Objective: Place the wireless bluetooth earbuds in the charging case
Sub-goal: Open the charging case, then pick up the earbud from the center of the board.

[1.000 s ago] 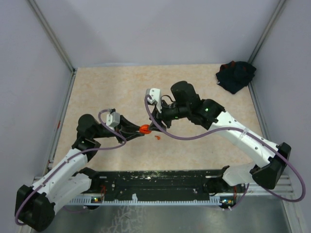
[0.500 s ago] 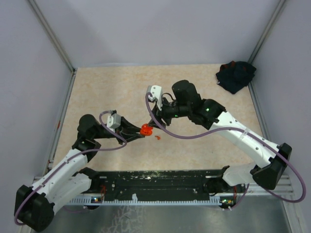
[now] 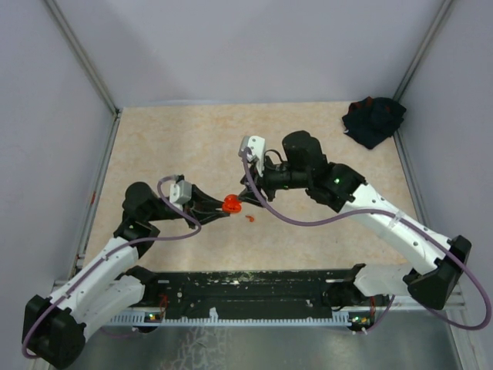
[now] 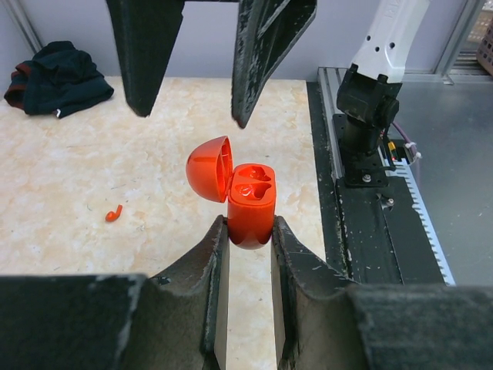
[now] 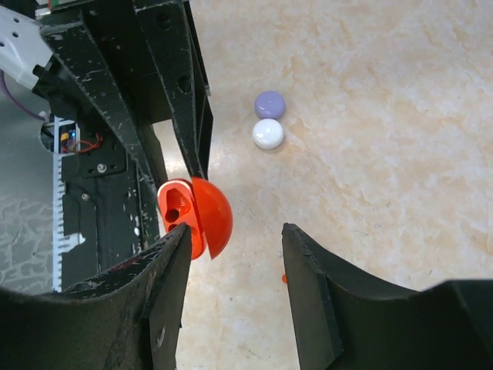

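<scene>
My left gripper (image 4: 249,227) is shut on the lower body of an orange-red charging case (image 4: 250,204), held above the table with its domed lid (image 4: 208,168) hinged open. Both of its sockets show only orange. My right gripper (image 5: 235,231) stands open just above the case (image 5: 192,216), its fingers (image 4: 146,54) hanging at the top of the left wrist view with nothing between them. One small red earbud (image 4: 114,213) lies on the table beside the case, also seen from above as a red earbud (image 3: 249,218).
A lavender disc (image 5: 269,103) and a white disc (image 5: 268,133) lie side by side on the beige table. A dark crumpled cloth (image 3: 373,119) sits in the far right corner. The black rail (image 3: 246,289) with the arm bases runs along the near edge.
My right arm has shifted a little to the right and away, its gripper staying open above the case. The left gripper has kept its hold without moving.
</scene>
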Controlling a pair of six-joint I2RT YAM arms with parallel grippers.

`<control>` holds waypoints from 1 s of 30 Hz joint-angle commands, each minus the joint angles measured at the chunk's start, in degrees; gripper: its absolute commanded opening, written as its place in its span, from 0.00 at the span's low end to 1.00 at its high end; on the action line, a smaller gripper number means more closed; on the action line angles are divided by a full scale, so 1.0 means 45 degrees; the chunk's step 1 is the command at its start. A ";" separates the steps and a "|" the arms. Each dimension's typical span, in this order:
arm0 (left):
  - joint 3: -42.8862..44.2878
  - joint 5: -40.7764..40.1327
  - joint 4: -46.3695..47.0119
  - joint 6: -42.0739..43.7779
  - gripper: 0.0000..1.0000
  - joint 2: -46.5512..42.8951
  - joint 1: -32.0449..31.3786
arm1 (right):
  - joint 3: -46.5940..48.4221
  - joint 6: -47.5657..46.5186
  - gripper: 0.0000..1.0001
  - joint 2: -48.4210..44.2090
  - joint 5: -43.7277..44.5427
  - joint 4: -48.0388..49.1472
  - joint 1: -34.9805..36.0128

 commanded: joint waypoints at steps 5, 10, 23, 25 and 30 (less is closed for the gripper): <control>-0.0089 -0.0147 0.0801 -0.0227 0.00 -0.0279 -0.0080 | -0.1128 0.0727 0.50 -0.1316 -0.1255 0.2121 -0.0308; -0.0247 -0.0004 0.1356 -0.0589 0.00 -0.0258 -0.0079 | -0.1906 0.1304 0.49 -0.1329 -0.1788 0.3423 -0.0317; -0.0474 0.0177 0.2292 -0.1175 0.00 -0.0345 -0.0088 | -0.2030 0.1341 0.41 -0.0852 -0.2383 0.3714 -0.0306; -0.0493 0.0213 0.2398 -0.1250 0.00 -0.0335 -0.0078 | -0.1999 0.1273 0.39 -0.0803 -0.2440 0.3645 -0.0317; -0.0554 0.0328 0.2723 -0.1456 0.00 -0.0313 -0.0081 | -0.1931 0.1208 0.35 -0.0652 -0.2603 0.3595 -0.0307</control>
